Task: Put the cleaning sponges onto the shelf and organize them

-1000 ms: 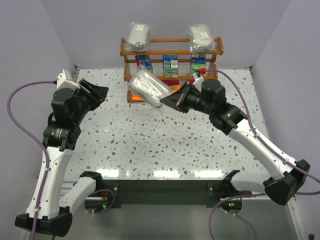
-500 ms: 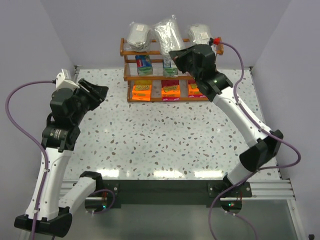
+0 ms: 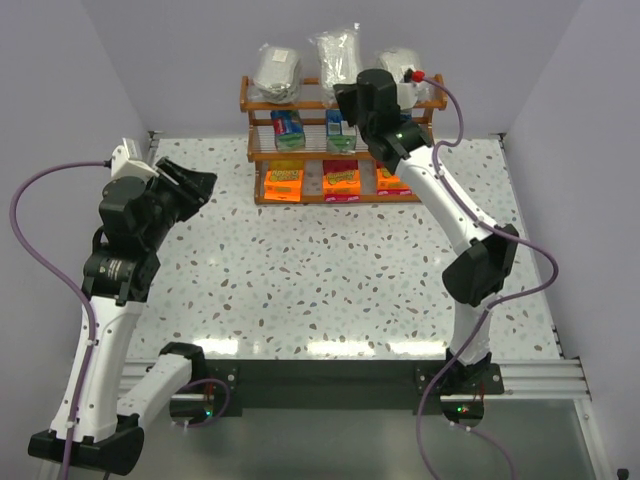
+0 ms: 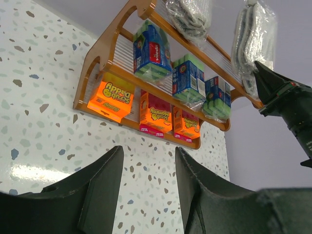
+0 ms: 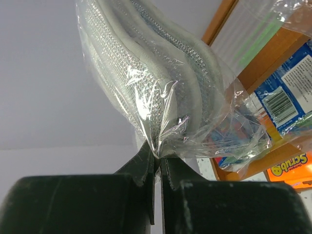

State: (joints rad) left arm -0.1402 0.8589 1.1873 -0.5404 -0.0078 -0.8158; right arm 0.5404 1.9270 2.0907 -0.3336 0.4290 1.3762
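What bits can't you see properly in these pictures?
Top view: the right arm covers the third blue box on the shelf's middle level.
Left wrist view: the picture's top edge cuts off the grey packs up top.
Right wrist view: the grey pack pinched in the right gripper covers the upper middle of the picture, hiding whether it touches the shelf.

White arms (image 3: 92, 340), black joints (image 3: 120, 268), purple cables (image 3: 13, 218)

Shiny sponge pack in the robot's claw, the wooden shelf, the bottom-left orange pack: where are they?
silvery pack (image 5: 161, 83), right wrist view, on the middle of the wrapped pad.
shelf (image 3: 244, 100), top external view, on its left end post.
orange pack (image 4: 113, 97), left wrist view, on its printed front.
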